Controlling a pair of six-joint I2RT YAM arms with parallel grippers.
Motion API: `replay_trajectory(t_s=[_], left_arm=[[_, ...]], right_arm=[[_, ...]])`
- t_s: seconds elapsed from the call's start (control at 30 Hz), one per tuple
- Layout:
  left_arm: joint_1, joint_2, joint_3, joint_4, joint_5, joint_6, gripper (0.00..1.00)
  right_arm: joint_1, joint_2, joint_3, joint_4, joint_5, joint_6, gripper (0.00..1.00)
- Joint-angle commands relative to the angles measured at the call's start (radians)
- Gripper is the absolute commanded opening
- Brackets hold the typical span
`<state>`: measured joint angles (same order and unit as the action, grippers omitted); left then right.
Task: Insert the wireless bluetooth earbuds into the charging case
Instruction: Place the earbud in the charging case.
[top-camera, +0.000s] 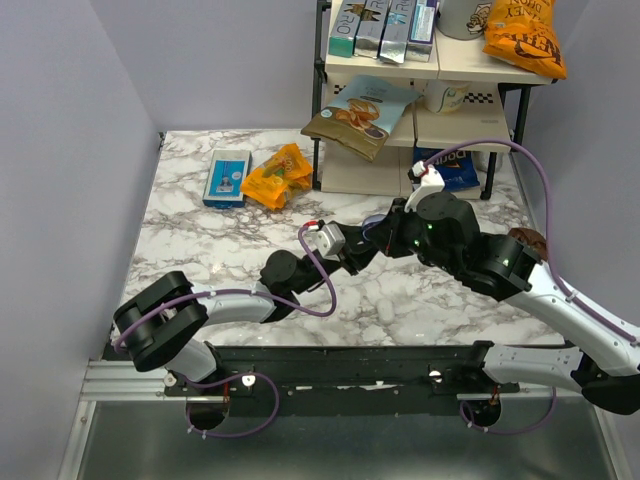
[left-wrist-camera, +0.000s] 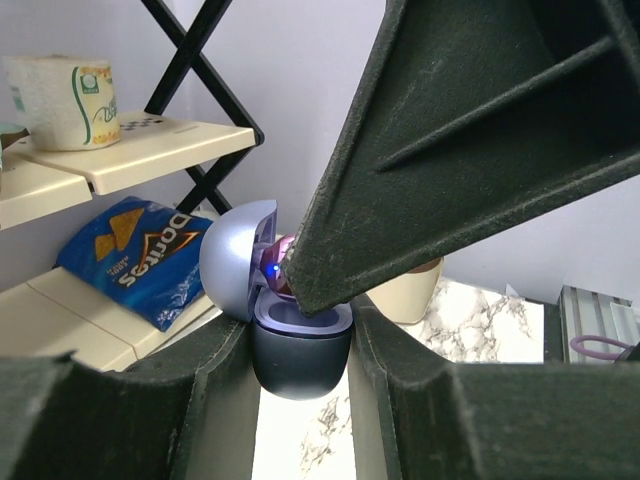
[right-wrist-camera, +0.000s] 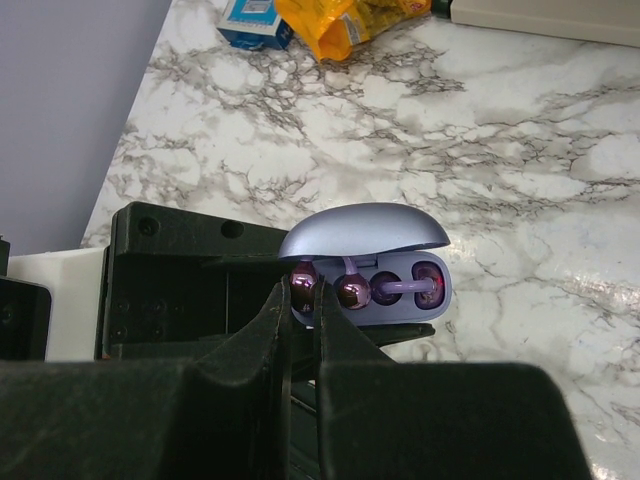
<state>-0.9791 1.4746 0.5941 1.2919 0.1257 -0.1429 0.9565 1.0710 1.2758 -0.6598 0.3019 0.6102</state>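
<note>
Two-arm entry, step in hand: seating a bud in its well. Item one, the charging case (left-wrist-camera: 300, 370), lid raised, held above the marble table (top-camera: 200, 250), clamped between the fingers of the left gripper (left-wrist-camera: 302, 330). Item two, the right gripper (right-wrist-camera: 303, 300), jaws nearly together, pinching one purple earbud (right-wrist-camera: 303, 280) at the case's open mouth. Item three, the second earbud (right-wrist-camera: 352, 291), just beside it; whether seated, cannot tell. Next move, by judgement: lower the pinched bud squarely into its well, then let go
</note>
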Motion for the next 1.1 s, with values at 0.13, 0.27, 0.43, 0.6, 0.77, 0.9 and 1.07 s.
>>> replay_trajectory(t_s=[0.13, 0.27, 0.43, 0.6, 0.77, 0.9, 1.07], left_arm=[[0.000, 0.010, 0.032, 0.399, 0.032, -0.006, 0.00], [0.000, 0.016, 0.035, 0.399, 0.034, -0.009, 0.00], [0.000, 0.018, 0.035, 0.399, 0.034, -0.011, 0.00], [0.000, 0.013, 0.033, 0.400, 0.032, -0.006, 0.00], [0.000, 0.015, 0.033, 0.399, 0.029, -0.003, 0.00], [0.000, 0.015, 0.033, 0.399, 0.028, -0.004, 0.00], [0.000, 0.015, 0.033, 0.399, 0.025, 0.000, 0.00]], right_arm=[[0.005, 0.010, 0.022, 0.002, -0.010, 0.000, 0.01], [0.005, 0.015, 0.026, 0.000, -0.020, -0.003, 0.01], [0.007, 0.015, 0.030, 0.000, -0.021, -0.004, 0.09], [0.007, 0.015, 0.033, -0.003, -0.021, -0.006, 0.18], [0.007, 0.010, 0.037, -0.009, -0.018, -0.010, 0.29], [0.007, 0.003, 0.036, -0.017, -0.014, -0.012, 0.35], [0.005, 0.000, 0.037, -0.021, -0.017, -0.012, 0.40]])
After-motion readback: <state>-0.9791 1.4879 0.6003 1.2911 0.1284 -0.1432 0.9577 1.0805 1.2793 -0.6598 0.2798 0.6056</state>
